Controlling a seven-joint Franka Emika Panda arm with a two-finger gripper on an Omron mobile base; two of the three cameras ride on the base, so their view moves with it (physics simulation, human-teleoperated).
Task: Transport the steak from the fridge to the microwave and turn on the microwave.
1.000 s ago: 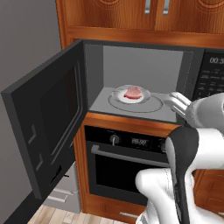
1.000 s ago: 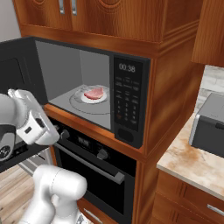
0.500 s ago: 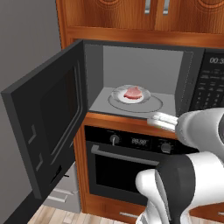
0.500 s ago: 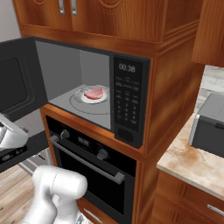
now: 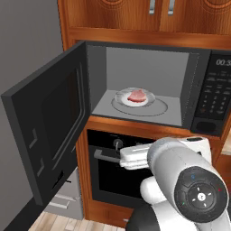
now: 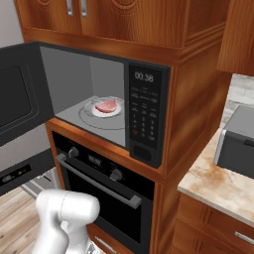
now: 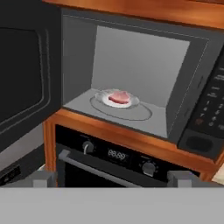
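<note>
The gripper is hovering low in front of the black oven, its jaws standing wide apart and holding nothing. Above the oven, the microwave is sitting with its door swinging wide open to the left. Inside, the steak is lying on a clear plate on the round turntable. To the right, a toaster oven is resting on the counter.
</note>
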